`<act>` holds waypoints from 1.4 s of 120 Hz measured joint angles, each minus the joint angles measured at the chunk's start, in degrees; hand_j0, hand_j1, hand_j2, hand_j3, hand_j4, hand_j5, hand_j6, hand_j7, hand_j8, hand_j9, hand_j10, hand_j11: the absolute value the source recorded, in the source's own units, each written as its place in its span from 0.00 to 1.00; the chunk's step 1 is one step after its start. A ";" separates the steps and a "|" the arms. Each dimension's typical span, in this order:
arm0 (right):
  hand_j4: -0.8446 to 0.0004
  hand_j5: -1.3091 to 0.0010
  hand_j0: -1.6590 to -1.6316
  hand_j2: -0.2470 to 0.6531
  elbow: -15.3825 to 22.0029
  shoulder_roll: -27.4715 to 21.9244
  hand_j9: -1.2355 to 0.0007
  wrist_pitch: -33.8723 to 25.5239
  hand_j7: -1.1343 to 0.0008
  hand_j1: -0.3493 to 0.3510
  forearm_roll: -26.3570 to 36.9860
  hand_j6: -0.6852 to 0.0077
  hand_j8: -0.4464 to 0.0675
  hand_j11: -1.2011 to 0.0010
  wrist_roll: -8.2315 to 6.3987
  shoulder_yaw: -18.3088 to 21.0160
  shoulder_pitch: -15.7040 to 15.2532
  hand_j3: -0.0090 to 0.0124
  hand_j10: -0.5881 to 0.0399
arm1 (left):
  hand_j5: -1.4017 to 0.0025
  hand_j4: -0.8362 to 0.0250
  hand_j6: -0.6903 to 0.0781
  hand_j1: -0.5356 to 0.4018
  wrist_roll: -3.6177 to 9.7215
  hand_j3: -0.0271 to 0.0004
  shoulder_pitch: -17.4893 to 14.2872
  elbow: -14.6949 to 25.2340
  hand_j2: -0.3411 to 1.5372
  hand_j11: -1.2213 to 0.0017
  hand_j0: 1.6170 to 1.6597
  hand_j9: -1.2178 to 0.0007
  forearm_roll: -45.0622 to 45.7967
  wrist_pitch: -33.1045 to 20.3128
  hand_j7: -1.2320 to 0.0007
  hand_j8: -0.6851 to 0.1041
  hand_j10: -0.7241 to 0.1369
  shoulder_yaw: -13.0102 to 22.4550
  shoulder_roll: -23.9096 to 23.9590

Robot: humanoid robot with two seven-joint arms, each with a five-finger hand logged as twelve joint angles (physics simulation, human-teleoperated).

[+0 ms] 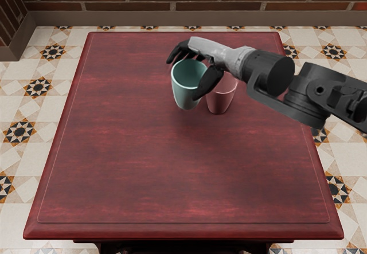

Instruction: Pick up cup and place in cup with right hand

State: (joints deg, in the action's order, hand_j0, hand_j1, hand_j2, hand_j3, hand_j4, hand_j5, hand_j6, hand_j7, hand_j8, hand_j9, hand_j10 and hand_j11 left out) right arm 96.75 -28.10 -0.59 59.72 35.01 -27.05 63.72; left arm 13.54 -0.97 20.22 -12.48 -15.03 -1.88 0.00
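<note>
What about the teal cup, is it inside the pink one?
No, the right hand holds the teal cup to the picture's left of the pink cup.

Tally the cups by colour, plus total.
Teal cup: 1
Pink cup: 1
Total: 2
</note>
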 joint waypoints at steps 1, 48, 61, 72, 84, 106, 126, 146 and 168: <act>0.50 0.56 0.10 0.30 -0.09 -0.05 0.53 0.01 0.50 0.57 -0.03 0.43 0.23 0.52 0.00 -0.03 0.13 0.46 0.29 | 1.00 0.97 0.90 0.94 0.00 0.99 0.00 0.00 0.18 1.00 0.96 1.00 0.00 0.00 1.00 0.87 0.84 0.00 0.00; 0.51 0.57 0.06 0.33 -1.78 -4.39 0.54 1.20 0.51 0.61 -3.70 0.44 0.25 0.52 -0.01 -0.98 4.21 0.43 0.32 | 1.00 0.97 0.90 0.94 0.00 0.99 0.00 0.00 0.18 1.00 0.96 1.00 0.00 0.00 1.00 0.87 0.84 -0.01 0.00; 0.51 0.57 0.05 0.36 -1.81 -5.66 0.54 1.72 0.51 0.64 -4.72 0.47 0.29 0.52 -0.02 -1.26 4.69 0.44 0.34 | 1.00 0.97 0.90 0.94 0.00 0.99 0.00 0.01 0.18 1.00 0.96 1.00 0.00 0.00 1.00 0.87 0.84 0.00 0.00; 0.51 0.57 0.05 0.38 -1.89 -6.43 0.54 1.90 0.51 0.67 -5.06 0.49 0.31 0.52 -0.02 -1.31 4.82 0.44 0.36 | 1.00 0.97 0.90 0.94 0.00 0.99 0.00 0.00 0.18 1.00 0.96 1.00 0.00 0.00 1.00 0.87 0.84 0.00 0.00; 0.51 0.56 0.04 0.39 -2.07 -7.00 0.54 1.98 0.51 0.69 -5.20 0.51 0.33 0.52 -0.02 -1.32 4.85 0.44 0.38 | 1.00 0.97 0.90 0.94 0.00 0.99 0.00 0.00 0.18 1.00 0.96 1.00 0.00 0.00 1.00 0.87 0.84 -0.01 0.00; 0.51 0.56 0.04 0.40 -3.06 -7.35 0.53 2.02 0.51 0.70 -5.28 0.52 0.35 0.52 -0.03 -1.18 4.45 0.45 0.39 | 1.00 0.97 0.90 0.94 0.00 0.99 0.00 0.00 0.18 1.00 0.96 1.00 0.00 0.00 1.00 0.87 0.84 -0.02 0.00; 0.51 0.56 0.04 0.39 -3.33 -8.53 0.53 2.03 0.51 0.70 -5.28 0.52 0.34 0.52 -0.03 -0.85 4.17 0.45 0.39 | 1.00 0.97 0.90 0.94 0.00 0.99 0.00 0.00 0.18 1.00 0.96 1.00 0.00 0.00 1.00 0.87 0.84 0.00 0.00; 0.52 0.56 0.04 0.41 -4.61 -8.29 0.53 2.04 0.51 0.71 -5.32 0.53 0.36 0.52 -0.03 -0.74 3.59 0.44 0.40 | 1.00 0.97 0.90 0.94 0.00 0.99 0.00 0.00 0.18 1.00 0.96 1.00 0.00 0.00 1.00 0.87 0.84 -0.02 0.00; 0.52 0.56 0.04 0.41 -6.99 -6.42 0.53 2.04 0.51 0.72 -5.28 0.53 0.37 0.52 -0.02 -0.55 3.45 0.44 0.40 | 1.00 0.97 0.90 0.94 0.00 0.99 0.00 0.00 0.18 1.00 0.96 1.00 0.00 0.00 1.00 0.87 0.84 -0.03 0.00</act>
State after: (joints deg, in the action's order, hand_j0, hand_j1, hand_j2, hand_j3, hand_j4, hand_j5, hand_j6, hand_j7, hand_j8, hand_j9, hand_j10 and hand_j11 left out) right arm 89.77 -34.52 1.45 54.44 34.99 -27.60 67.17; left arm 13.53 -0.97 20.22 -12.49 -15.03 -1.91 0.00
